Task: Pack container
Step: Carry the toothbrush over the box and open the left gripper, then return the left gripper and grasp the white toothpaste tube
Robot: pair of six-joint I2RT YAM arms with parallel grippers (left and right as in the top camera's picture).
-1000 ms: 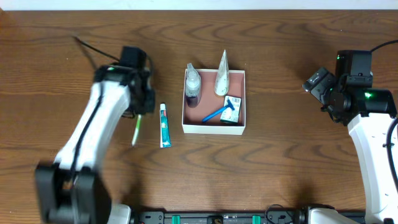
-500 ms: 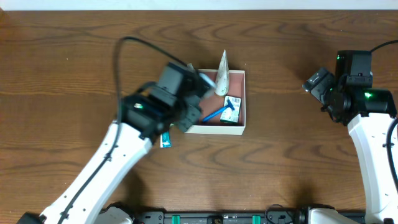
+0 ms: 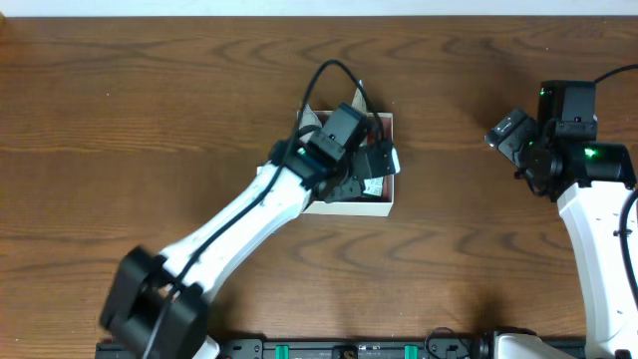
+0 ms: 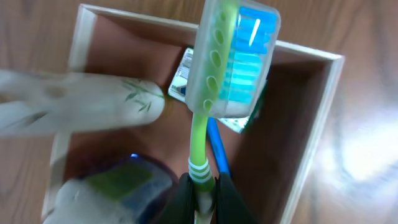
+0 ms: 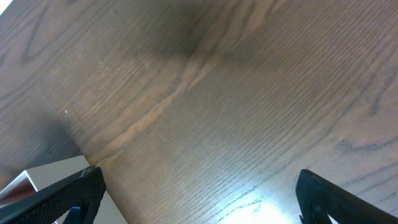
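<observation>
The container [image 3: 349, 207], a white box with a pink-brown inside, sits mid-table. My left gripper [image 3: 377, 160] hovers over it, shut on the green handle of a toothbrush [image 4: 231, 59] with a clear cap over blue bristles. In the left wrist view my left gripper [image 4: 202, 194] holds the brush above the container's inside, whose right wall [image 4: 318, 130] shows. Inside lie a white tube [image 4: 81, 107], a bottle with a green label [image 4: 109, 186], a green-and-white packet [image 4: 185, 73] and a blue razor handle [image 4: 217, 155]. My right gripper [image 3: 505, 133] is open and empty.
In the right wrist view my right gripper [image 5: 208, 199] is over bare wood, with a corner of the container [image 5: 46, 174] at the lower left. The left arm [image 3: 239, 229] crosses the table diagonally from the front left. Cables loop above the container.
My left arm has swung right from the table left of the container to over it, carrying the toothbrush. The right arm has not moved.
</observation>
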